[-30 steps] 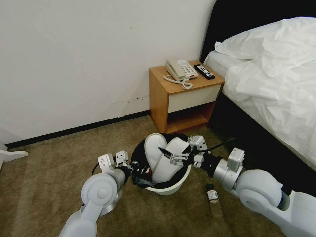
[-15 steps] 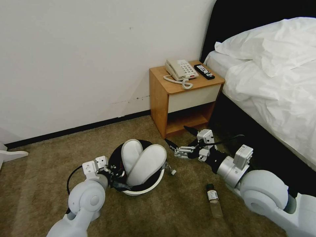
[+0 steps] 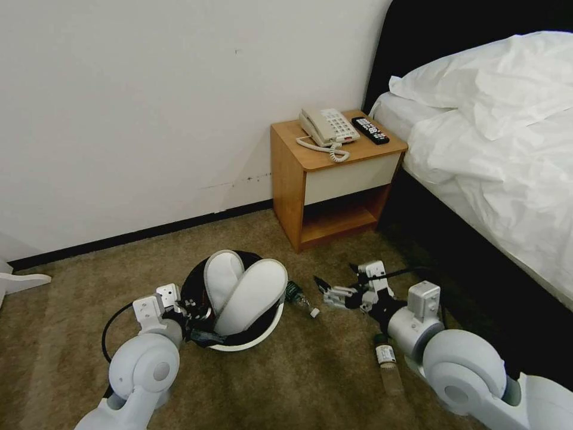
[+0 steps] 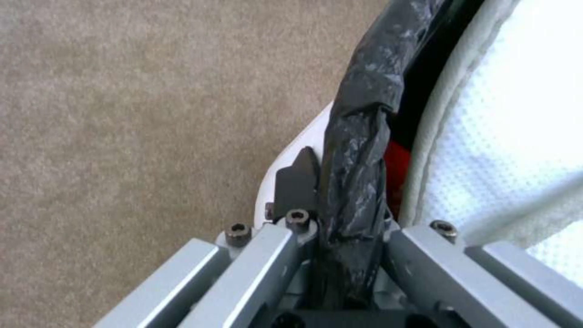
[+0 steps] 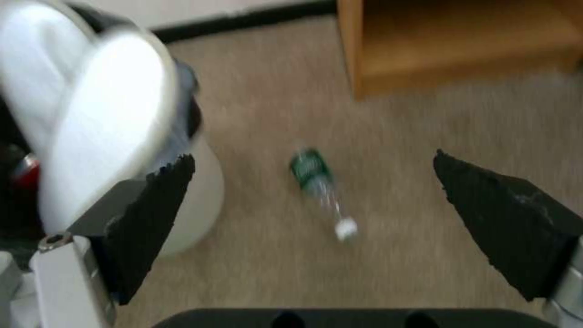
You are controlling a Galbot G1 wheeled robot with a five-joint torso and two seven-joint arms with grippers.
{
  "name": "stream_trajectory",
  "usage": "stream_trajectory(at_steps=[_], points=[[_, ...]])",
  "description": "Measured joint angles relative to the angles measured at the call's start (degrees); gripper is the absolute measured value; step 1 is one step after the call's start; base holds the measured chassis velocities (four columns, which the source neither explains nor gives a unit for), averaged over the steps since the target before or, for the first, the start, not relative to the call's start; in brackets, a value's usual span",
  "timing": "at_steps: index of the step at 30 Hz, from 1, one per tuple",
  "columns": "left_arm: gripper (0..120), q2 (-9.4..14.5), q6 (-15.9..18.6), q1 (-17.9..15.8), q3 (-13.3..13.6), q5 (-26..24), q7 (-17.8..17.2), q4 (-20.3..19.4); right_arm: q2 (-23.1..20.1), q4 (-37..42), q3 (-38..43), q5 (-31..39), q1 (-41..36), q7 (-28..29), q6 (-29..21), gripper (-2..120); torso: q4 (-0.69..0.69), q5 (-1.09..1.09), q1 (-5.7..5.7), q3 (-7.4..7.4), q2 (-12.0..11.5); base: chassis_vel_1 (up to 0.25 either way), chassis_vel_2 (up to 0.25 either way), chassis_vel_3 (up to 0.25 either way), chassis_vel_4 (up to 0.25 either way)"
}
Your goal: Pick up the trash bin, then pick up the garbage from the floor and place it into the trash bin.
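Observation:
The trash bin (image 3: 270,325), white with a black bag over its rim, is tilted on the floor (image 3: 298,376) with two white slippers (image 3: 250,298) standing in it. My left gripper (image 3: 194,319) is shut on the bin's near rim; the left wrist view shows its fingers (image 4: 298,182) clamping the bag-covered rim (image 4: 358,173), beside a slipper (image 4: 516,136) and a red can (image 4: 396,168). My right gripper (image 3: 335,279) hangs open just above the carpet, right of the bin. Ahead of the right gripper (image 5: 313,157) lies a small green-labelled bottle (image 5: 316,180), also seen on the floor (image 3: 298,297).
A second small bottle (image 3: 387,361) lies on the carpet beside my right forearm. A wooden nightstand (image 3: 334,185) with a phone and a remote stands against the wall, and the bed (image 3: 507,167) is at the right. Open carpet lies to the left and front.
My left arm has carried the bin leftward. My right gripper has come out of the bin, moved right and sunk toward the floor, open. The green-labelled bottle has come into view.

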Motion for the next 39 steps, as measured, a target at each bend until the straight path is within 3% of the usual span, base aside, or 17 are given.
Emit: stream_trajectory(at_steps=[11, 20, 28, 39], points=[[1, -0.65, -0.47, 1.57, -1.61, 3.37, 2.57, -1.1, 2.11, -1.77, -1.21, 16.07, 1.72, 15.84, -6.15, 100, 0.0, -0.01, 0.0, 0.0, 0.0, 0.0, 0.0, 0.0, 0.0], [1, -0.44, -0.72, 0.95, -1.84, 3.77, 3.31, -1.0, 3.06, -4.32, -1.16, 22.98, 2.16, 23.1, -8.47, 100, 0.0, -0.01, 0.0, 0.0, 0.0, 0.0, 0.0, 0.0, 0.0], [1, -0.11, -0.75, 0.07, -1.98, 2.62, 3.35, -0.69, 4.23, -8.3, -1.07, 27.97, 2.44, 27.42, -9.66, 100, 0.0, -0.01, 0.0, 0.0, 0.0, 0.0, 0.0, 0.0, 0.0], [2, 0.77, -0.9, 0.53, -3.03, 1.61, 4.11, -0.46, 5.92, -15.12, -0.52, 27.52, 0.97, 28.84, -9.49, 100, 0.0, -0.01, 0.0, 0.01, 0.0, 0.0, 0.0, 0.0, 0.0]])
